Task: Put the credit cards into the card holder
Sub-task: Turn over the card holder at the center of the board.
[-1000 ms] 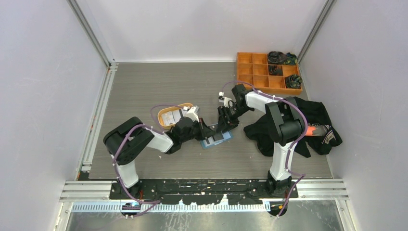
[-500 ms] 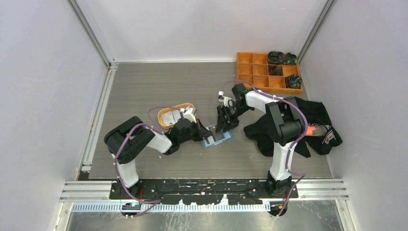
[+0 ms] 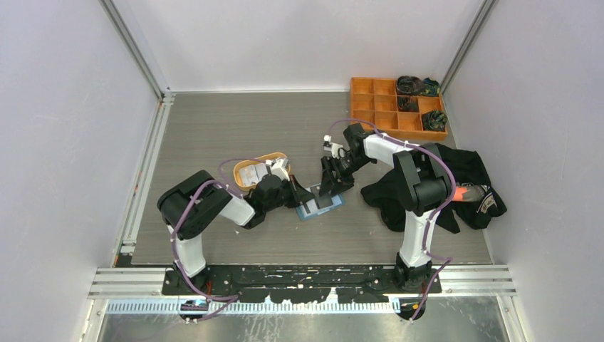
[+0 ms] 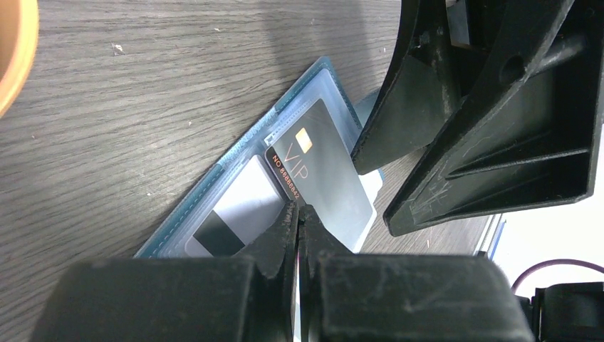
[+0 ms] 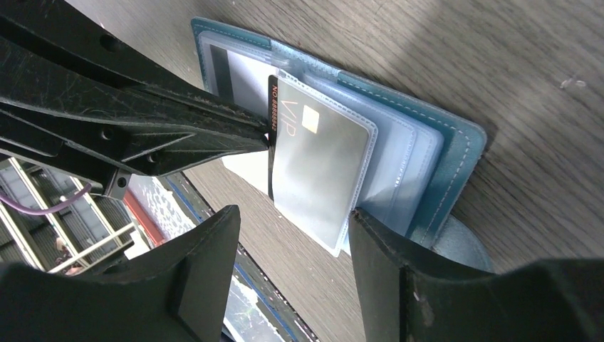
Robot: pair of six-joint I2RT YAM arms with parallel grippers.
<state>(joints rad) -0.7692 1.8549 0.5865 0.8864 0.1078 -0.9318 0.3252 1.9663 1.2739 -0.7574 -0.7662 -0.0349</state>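
Note:
The blue card holder [image 3: 322, 207] [image 4: 214, 192] [image 5: 456, 157] lies open on the table between both arms. A black VIP credit card [image 4: 320, 171] [image 5: 320, 164] sits mostly inside a clear pocket, its near edge sticking out. Another pocket holds a white card with a dark stripe [image 4: 238, 214] [image 5: 242, 78]. My left gripper [image 3: 302, 201] [image 4: 298, 208] is shut, its joined tips touching the black card's exposed edge. My right gripper [image 3: 328, 199] [image 5: 293, 214] stands open over the holder's edge, one finger [image 5: 399, 256] resting on the clear pockets.
An orange oval tray [image 3: 244, 168] [image 4: 14, 57] sits just behind the left gripper, with light cards in it. An orange compartment box [image 3: 377, 107] stands at the back right. A black cloth heap [image 3: 463, 185] lies right of the right arm.
The right gripper's jaws have spread wider. The left gripper stayed shut at the card's edge. The holder has not shifted.

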